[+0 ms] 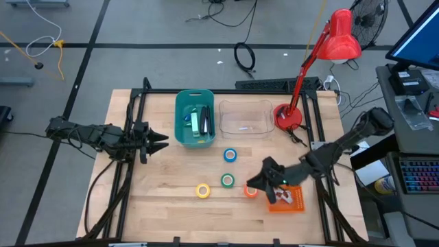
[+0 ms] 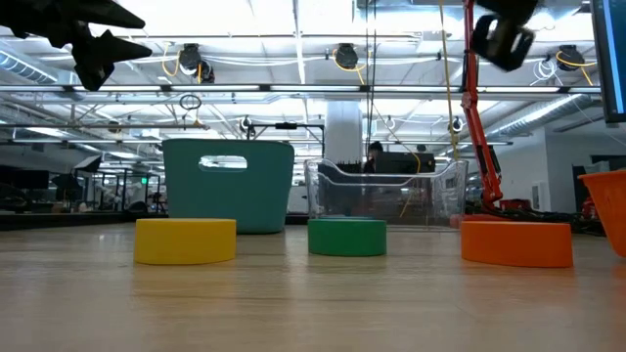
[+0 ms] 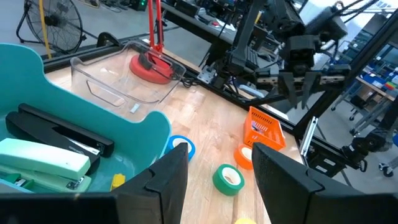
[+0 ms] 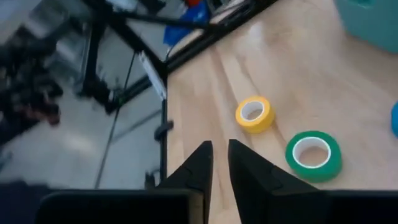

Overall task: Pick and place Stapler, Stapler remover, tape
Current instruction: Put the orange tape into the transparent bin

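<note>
Four tape rolls lie flat on the wooden table: blue (image 1: 230, 156), green (image 1: 227, 180), yellow (image 1: 203, 191) and orange (image 1: 252, 191). A black stapler (image 3: 56, 130) and a pale green stapler (image 3: 43, 163) lie in the teal bin (image 1: 195, 118). I cannot pick out the stapler remover for certain. My right gripper (image 1: 256, 181) hovers above the table beside the orange roll, shut, with nothing between its fingers (image 4: 221, 158). My left gripper (image 1: 163, 142) waits open at the table's left side, just left of the teal bin, raised off the table.
A clear plastic container (image 1: 245, 118) stands right of the teal bin. A red desk lamp (image 1: 288, 116) stands at the far right. A small orange tray (image 1: 288, 200) with small pale pieces sits near the front right, under my right arm.
</note>
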{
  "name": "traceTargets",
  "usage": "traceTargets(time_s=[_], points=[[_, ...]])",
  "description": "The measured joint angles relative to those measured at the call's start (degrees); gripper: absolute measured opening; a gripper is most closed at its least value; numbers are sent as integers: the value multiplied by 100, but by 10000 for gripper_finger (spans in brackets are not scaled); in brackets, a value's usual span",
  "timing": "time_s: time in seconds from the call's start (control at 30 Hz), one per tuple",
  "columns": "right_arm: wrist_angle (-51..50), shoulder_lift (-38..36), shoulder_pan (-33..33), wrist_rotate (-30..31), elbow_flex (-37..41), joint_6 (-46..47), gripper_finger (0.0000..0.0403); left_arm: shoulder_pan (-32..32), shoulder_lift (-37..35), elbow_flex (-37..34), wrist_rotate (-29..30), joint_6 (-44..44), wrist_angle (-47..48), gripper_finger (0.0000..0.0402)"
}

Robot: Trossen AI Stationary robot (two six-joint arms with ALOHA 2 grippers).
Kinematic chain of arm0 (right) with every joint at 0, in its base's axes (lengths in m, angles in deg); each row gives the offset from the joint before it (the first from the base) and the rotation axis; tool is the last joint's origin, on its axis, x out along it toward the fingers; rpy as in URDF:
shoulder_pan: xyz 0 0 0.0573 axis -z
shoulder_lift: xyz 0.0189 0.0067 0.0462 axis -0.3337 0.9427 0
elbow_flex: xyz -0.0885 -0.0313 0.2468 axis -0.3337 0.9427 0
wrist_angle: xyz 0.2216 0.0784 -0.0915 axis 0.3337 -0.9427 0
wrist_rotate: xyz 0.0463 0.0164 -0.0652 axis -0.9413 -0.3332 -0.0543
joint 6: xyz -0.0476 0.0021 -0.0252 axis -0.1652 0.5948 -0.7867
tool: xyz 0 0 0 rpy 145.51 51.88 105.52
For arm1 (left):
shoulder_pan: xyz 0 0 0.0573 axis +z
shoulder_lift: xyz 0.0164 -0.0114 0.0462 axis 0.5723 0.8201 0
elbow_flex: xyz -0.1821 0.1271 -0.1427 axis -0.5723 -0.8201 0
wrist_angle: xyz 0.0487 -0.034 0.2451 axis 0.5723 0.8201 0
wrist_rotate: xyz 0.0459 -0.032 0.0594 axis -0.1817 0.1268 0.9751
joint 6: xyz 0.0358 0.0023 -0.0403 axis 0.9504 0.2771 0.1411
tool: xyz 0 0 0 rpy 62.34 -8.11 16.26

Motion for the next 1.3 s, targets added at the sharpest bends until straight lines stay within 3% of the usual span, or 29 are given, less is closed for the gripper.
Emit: traceTargets(time_s=[0.2,0.37,0.67,0.93,1.3], points=[[-845,2,1018,-2146,0,-397,32,2,1,0,0,1,-1,179],[-1810,49,1491,-3089,2,-440,32,1,0,0,0,3,1,179],[-2072,322,1612,-3463,-273,-785,31,0,0,0,12,-1,1,179],[-4067,1363,1613,-3567,-1362,-1842,31,2,-1,0,15,-7,1,179],[-4065,1928,1892,-3565,-1681,-2341,36,2,-1,0,15,-3,9,179]])
